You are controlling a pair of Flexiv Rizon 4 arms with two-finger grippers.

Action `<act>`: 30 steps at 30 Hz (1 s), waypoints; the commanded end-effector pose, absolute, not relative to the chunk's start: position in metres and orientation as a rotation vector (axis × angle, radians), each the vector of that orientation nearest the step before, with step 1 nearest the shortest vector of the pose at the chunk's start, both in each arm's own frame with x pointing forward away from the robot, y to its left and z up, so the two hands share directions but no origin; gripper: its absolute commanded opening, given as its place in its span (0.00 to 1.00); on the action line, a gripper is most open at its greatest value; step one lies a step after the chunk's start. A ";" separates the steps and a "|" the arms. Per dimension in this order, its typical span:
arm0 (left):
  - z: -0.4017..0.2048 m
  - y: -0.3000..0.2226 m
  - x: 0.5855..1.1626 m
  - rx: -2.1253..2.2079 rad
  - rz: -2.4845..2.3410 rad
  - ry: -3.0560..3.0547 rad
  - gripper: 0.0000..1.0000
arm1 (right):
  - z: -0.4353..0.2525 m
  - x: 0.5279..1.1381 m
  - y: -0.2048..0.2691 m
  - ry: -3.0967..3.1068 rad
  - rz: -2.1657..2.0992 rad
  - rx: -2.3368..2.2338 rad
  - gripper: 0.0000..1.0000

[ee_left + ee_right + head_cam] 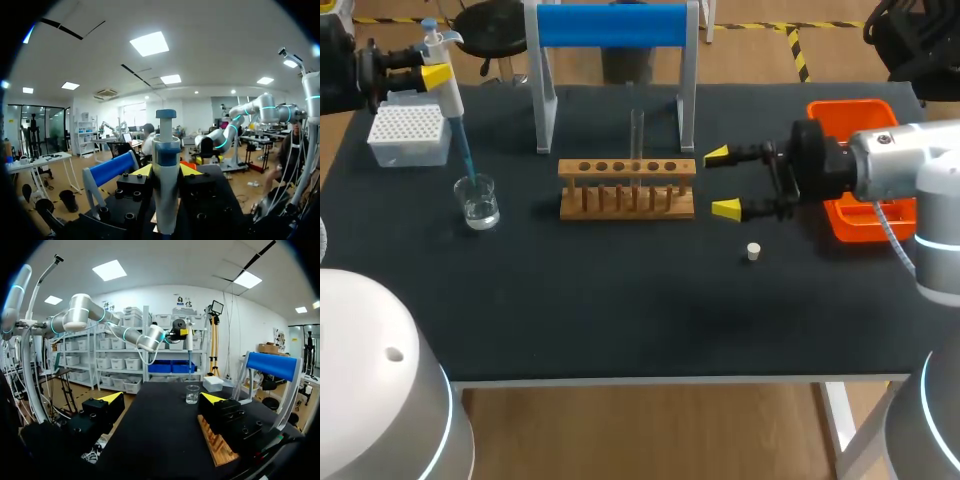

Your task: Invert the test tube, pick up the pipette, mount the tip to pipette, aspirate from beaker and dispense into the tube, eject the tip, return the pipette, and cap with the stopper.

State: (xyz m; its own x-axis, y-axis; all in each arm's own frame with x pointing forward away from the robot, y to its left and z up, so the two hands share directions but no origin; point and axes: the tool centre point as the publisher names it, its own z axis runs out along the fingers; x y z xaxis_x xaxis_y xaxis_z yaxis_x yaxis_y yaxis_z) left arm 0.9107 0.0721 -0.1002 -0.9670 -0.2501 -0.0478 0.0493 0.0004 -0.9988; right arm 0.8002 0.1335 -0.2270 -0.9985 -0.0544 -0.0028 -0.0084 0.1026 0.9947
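My left gripper (432, 75) is shut on a white pipette (445, 80) with a blue plunger, held upright at the table's far left. Its blue tip (465, 155) points down into the mouth of a glass beaker (478, 203) of clear liquid; how deep it reaches I cannot tell. In the left wrist view the pipette (166, 170) stands between the yellow fingers. A clear test tube (636, 135) stands upright in the wooden rack (627, 190). My right gripper (723, 182) is open just right of the rack, holding nothing. A small white stopper (753, 251) lies in front of it.
A white tip box (408, 135) sits behind the beaker. A stand with a blue top bar (612, 25) rises behind the rack. An orange tray (855, 125) lies at the right, partly under my right arm. In the right wrist view the beaker (192, 394) is straight ahead.
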 end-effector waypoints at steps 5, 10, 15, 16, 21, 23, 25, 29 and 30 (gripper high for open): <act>-0.100 0.073 0.911 -0.209 -2.072 2.059 0.00 | -0.222 0.787 0.166 -2.379 -2.018 0.063 1.00; -0.100 0.073 0.911 -0.209 -2.072 2.059 0.00 | -0.225 0.781 0.190 -2.419 -1.979 0.053 1.00; -0.100 0.073 0.911 -0.209 -2.072 2.059 0.00 | -0.232 0.774 0.215 -2.457 -1.929 0.038 1.00; -0.100 0.073 0.911 -0.209 -2.072 2.059 0.00 | -0.234 0.773 0.220 -2.467 -1.921 0.035 1.00; -0.100 0.073 0.911 -0.209 -2.072 2.059 0.00 | -0.241 0.771 0.244 -2.506 -1.879 -0.002 1.00; -0.100 0.073 0.911 -0.209 -2.072 2.059 0.00 | -0.242 0.771 0.253 -2.530 -1.865 -0.017 1.00; -0.100 0.073 0.911 -0.209 -2.072 2.059 0.00 | -0.243 0.771 0.264 -2.541 -1.855 -0.019 1.00; -0.100 0.073 0.911 -0.209 -2.072 2.059 0.00 | -0.243 0.771 0.284 -2.588 -1.829 -0.027 1.00; -0.100 0.073 0.911 -0.209 -2.072 2.059 0.00 | -0.243 0.771 0.289 -2.593 -1.826 -0.027 1.00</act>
